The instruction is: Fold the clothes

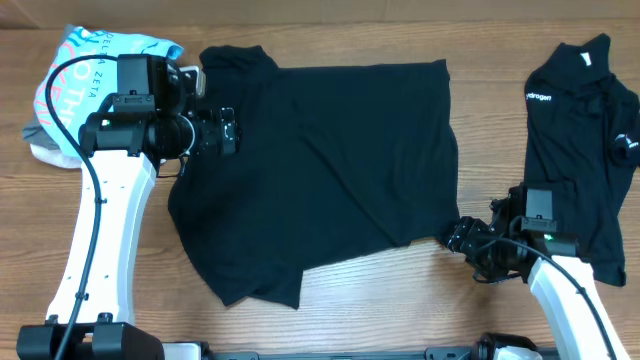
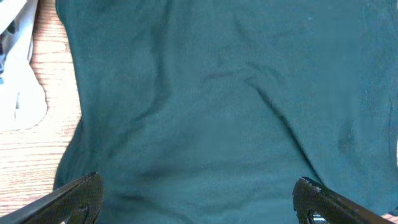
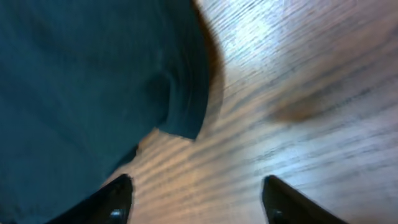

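A black shirt [image 1: 320, 170] lies spread across the middle of the table, its lower left part folded over. My left gripper [image 1: 235, 133] hovers over the shirt's left side. In the left wrist view it [image 2: 199, 198] stands wide open, with only the shirt's cloth [image 2: 217, 106] below. My right gripper [image 1: 452, 238] sits at the shirt's lower right corner. In the right wrist view it [image 3: 196, 199] is open over bare wood, and the shirt's corner [image 3: 180, 121] lies just ahead to the left, outside the jaws.
A second black shirt [image 1: 585, 150] with a small white chest logo lies crumpled at the right edge. A light-blue lettered tee [image 1: 75, 75] is bunched at the back left, beside the left arm. Bare wooden tabletop [image 1: 400, 290] shows along the front.
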`<state>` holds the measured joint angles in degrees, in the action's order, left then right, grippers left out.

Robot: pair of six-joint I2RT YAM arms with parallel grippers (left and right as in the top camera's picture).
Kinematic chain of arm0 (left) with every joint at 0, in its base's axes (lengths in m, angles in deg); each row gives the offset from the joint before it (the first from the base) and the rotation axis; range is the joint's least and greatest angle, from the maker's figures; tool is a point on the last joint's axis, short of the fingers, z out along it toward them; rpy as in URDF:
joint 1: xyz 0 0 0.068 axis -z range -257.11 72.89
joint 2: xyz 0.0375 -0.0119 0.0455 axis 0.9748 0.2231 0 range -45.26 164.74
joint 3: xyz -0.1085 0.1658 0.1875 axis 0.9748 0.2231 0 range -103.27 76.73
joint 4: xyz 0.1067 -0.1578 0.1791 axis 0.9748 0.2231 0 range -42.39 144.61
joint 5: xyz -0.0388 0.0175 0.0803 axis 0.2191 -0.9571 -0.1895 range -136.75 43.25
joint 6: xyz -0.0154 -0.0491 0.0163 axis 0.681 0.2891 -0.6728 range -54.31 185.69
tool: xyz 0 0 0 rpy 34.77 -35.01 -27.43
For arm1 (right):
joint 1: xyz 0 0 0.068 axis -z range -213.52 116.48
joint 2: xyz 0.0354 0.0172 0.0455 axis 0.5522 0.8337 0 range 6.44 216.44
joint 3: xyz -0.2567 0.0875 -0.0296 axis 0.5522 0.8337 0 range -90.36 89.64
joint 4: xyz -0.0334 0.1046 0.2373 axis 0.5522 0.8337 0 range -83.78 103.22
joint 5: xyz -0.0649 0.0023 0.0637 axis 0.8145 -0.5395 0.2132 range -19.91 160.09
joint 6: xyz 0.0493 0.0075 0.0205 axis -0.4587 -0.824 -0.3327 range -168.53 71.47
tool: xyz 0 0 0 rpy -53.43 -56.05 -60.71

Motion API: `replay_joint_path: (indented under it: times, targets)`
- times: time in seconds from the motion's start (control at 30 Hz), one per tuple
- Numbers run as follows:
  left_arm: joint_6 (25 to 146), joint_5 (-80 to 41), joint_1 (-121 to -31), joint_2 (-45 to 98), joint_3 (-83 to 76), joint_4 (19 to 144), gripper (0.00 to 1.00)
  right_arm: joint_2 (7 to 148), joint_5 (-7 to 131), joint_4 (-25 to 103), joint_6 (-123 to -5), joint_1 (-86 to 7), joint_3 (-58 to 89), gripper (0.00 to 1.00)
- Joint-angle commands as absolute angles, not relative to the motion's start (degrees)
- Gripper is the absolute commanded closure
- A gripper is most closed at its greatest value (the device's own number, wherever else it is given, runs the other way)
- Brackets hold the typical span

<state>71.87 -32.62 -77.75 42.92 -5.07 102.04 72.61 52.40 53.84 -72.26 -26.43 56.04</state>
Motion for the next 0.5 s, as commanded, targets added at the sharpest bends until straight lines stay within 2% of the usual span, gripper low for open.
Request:
replay_joint_path:
  times: [0.0, 0.13, 0.27, 0.47]
  targets:
    - [70.9, -33.2, -77.5, 42.6, -5.8, 101.6, 0.0, 72.3, 52.0, 49.9, -74.5, -26.5, 56.7, 0.55]
    - [70.9, -33.2, -77.5, 42.6, -5.8, 101.4, 0.0, 73.9, 53.5, 47.1, -77.2, -26.5, 56.7, 0.55]
    - [70.8, -33.2, -77.5, 42.6, -5.8, 101.3, 0.0, 77.2, 53.5, 47.4, -77.3, -26.5, 56.7, 0.47]
    - [70.8, -33.2, -77.5, 42.6, -5.8, 101.3, 0.0, 82.9, 53.4, 42.4, -77.3, -26.5, 56.7, 0.47]
